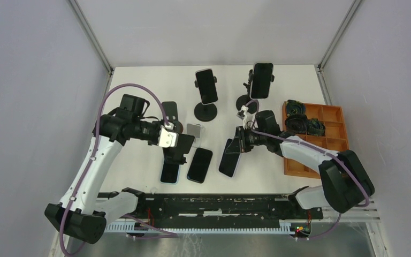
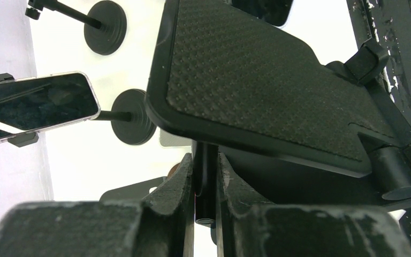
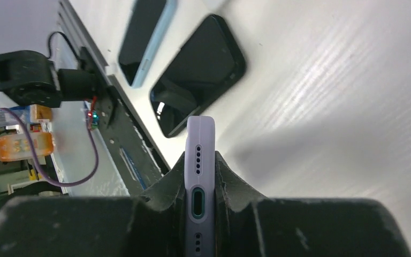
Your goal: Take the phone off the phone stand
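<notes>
The phone (image 1: 229,158) was already out of the stand (image 2: 257,80), so by my reading the lifting-out was done and the step in hand was carrying it off and setting it down. The right claw (image 1: 239,145) was clamped on the phone; the right wrist view showed both fingers (image 3: 174,182) pressed against the lilac case at its port end. The phone hung tilted over the table (image 1: 139,96), just right of the black phone (image 1: 199,165) and the blue phone (image 1: 169,172), both lying flat. Whether its far end touched the table I could not tell. The left claw (image 1: 172,140) was closed on a thin black part of the stand, under the textured cradle, which carried nothing. The next move probably called for lowering the phone flat onto bare table beside the black one, without overlapping it, then opening the right claw. The left claw should hold the stand steady until then.
</notes>
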Robot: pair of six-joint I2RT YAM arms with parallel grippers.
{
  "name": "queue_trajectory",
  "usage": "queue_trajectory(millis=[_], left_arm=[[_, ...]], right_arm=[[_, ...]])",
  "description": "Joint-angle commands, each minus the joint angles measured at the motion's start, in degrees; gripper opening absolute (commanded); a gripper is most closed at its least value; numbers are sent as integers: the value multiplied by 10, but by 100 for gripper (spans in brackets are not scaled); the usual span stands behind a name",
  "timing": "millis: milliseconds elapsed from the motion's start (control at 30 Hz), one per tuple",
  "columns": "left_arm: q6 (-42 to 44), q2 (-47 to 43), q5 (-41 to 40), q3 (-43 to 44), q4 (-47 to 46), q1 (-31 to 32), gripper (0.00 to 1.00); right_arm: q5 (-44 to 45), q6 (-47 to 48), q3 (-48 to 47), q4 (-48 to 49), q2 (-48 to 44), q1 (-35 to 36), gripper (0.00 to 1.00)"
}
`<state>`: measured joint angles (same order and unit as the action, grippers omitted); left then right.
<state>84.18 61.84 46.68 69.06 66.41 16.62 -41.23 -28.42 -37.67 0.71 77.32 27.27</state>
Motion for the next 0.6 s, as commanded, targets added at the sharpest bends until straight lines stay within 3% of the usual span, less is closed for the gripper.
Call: queue_trajectory(millis=[0, 167, 267, 567], left_arm=[[21, -14, 27, 28, 2, -1, 2], [22, -16, 33, 29, 1, 0, 2], [21, -17, 35, 30, 0, 0, 2], [21, -18, 38, 30, 1, 0, 2]], right_arm=[[4, 34, -10, 11, 42, 11, 10], [8, 52, -19, 13, 112, 42, 13], [19, 61, -20, 14, 140, 48, 20], [168, 129, -66, -81, 181, 74, 64]])
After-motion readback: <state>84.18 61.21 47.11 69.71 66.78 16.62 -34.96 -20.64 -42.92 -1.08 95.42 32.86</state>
